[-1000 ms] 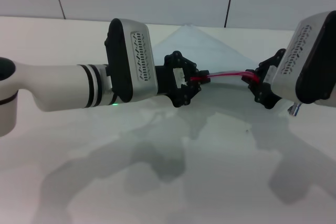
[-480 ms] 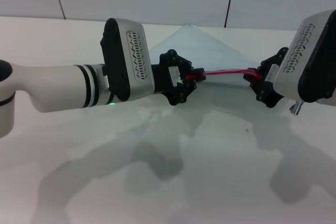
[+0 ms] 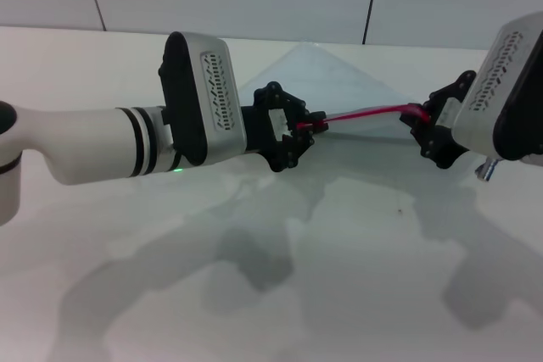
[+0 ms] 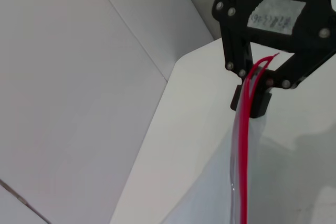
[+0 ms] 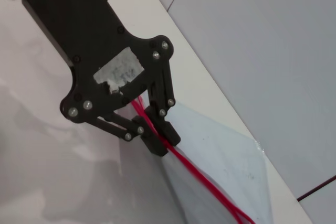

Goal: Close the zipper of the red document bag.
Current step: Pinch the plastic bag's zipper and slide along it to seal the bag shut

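Red document bag (image 3: pixel 318 74) held up off the counter (image 3: pixel 254 294), its pale body rising toward 12 o'clock behind the arms; zipper (image 3: pixel 365 113) stretched taut as a thin red line between the two grippers.

Left gripper (image 3: pixel 307 125) at the zipper's 9 o'clock end, jaws closed on the red strip; the right wrist view shows those black fingers (image 5: pixel 157 135) pinched on the zipper (image 5: pixel 210 187) where it meets the clear plastic of the bag (image 5: pixel 220 156).

Right gripper (image 3: pixel 422 120) at the 3 o'clock end, jaws closed on the zipper as well; the left wrist view shows the red strip (image 4: pixel 242 145) running up into the right gripper (image 4: pixel 251 98); two red lines lie side by side there, so the tracks look unjoined along this stretch, though a slider cannot be made out.

Key relation: zipper's long axis runs 9 to 3, rising slightly toward 3, straight from one set of jaws to the other; each arm owns one end, neither nearer the middle. Judged: closing means one grip anchoring while the other travels along that axis; slack or twist would be the risk.
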Robot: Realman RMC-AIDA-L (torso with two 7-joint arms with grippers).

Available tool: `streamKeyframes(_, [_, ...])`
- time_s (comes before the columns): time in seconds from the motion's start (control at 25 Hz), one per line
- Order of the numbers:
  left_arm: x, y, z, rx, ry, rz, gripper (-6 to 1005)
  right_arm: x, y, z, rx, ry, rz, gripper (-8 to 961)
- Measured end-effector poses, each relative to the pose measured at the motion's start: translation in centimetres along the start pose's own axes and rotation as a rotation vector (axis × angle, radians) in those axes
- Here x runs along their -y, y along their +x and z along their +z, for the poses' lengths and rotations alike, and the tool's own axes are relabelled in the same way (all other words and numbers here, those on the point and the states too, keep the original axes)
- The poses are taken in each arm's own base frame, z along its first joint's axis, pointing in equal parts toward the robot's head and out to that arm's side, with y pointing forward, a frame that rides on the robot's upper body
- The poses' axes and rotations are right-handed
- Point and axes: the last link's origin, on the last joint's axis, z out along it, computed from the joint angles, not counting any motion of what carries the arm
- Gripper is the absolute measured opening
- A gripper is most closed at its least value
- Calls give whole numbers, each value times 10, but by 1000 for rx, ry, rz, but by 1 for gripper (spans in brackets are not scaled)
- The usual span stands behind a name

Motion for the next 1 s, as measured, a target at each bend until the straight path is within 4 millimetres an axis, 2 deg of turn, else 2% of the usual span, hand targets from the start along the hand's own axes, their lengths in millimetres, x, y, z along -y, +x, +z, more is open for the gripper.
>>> streamKeyframes(0.6, [4,-19,-13,48,62,-47,105,6,1,-8,13,33,16,123])
streamKeyframes(1.0, [9,-37,-30,81,127,-106,109,8,0,-12,24,52,18,126])
